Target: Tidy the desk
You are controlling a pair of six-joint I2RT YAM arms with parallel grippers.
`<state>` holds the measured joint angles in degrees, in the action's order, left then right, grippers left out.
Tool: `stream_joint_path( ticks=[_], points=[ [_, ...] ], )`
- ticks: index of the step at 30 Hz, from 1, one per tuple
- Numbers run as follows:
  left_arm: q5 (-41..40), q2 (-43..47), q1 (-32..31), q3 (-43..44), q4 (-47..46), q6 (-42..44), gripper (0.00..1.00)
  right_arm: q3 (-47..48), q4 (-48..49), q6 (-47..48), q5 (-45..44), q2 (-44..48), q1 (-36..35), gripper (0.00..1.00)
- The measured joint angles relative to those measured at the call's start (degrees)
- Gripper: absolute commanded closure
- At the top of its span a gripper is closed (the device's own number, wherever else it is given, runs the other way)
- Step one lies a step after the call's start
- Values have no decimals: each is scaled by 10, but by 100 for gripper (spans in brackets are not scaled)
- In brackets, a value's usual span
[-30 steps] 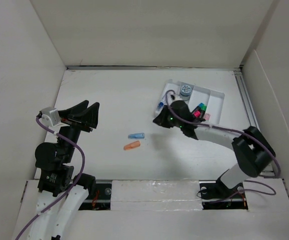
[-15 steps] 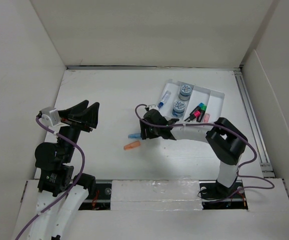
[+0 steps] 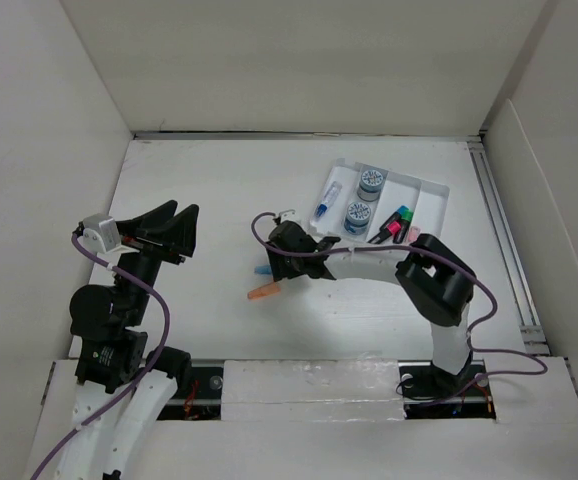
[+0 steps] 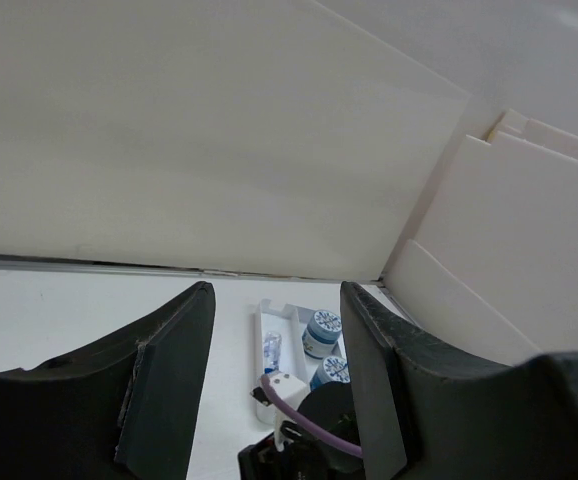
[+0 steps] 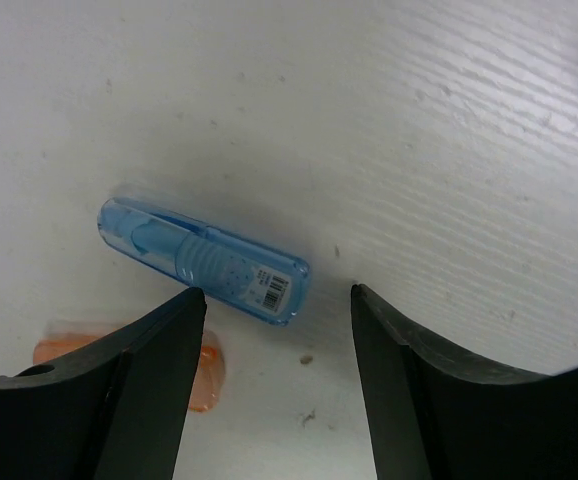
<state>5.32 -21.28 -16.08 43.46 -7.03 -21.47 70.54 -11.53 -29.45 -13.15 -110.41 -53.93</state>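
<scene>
The white desk [image 3: 199, 180] bears a blue see-through tube [image 3: 261, 270] and an orange one [image 3: 264, 292] near its middle. My right gripper [image 3: 274, 268] is open and empty, low over the blue tube. In the right wrist view the blue tube [image 5: 204, 262] lies just ahead of the open gripper [image 5: 277, 310], and the orange tube [image 5: 207, 375] is partly hidden behind the left finger. My left gripper [image 3: 169, 230] is open and empty, raised above the desk's left side; it also shows in the left wrist view [image 4: 274, 300].
A white ribbed tray [image 3: 431, 190] at the back right holds a blue tube [image 3: 326, 203], two blue-lidded jars [image 3: 371, 180], and green and pink markers [image 3: 397, 222]. The tray [image 4: 261, 325] also shows in the left wrist view. White walls enclose the desk.
My right gripper moved left from the tray to over the blue tube on the desk. A second jar now shows in the tray. The left arm has not moved.
</scene>
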Motion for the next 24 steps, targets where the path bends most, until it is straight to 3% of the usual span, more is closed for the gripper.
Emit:
stream_joint_path(
  ticks=[10,24],
  points=[
    [-1,1,0,0,0,0,51,71,0,53,-51,-59,-19,32],
    [-9,6,0,0,0,2,51,101,41,100,-33,-91,-19,34]
  ],
)
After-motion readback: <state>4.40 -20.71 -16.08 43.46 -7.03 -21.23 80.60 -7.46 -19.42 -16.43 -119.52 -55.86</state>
